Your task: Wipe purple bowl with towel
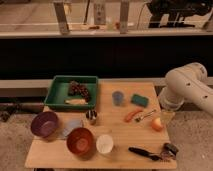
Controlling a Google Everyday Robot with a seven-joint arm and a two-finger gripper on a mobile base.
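Note:
The purple bowl point(44, 123) stands upright at the left front of the wooden table point(122, 131). A pale blue-grey towel point(71, 127) lies flat just right of it, partly under the rim of an orange bowl point(80, 140). A white arm shows, at the right edge above the table's right side, far from the bowl and towel. My gripper itself is in view.
A green tray point(56, 93) with grapes and a banana sits at the back left. Also on the table are a small metal cup point(91, 116), white bowl point(104, 144), blue cup point(118, 97), green sponge point(139, 100), carrot point(132, 115), orange fruit point(157, 124) and black utensil point(144, 152).

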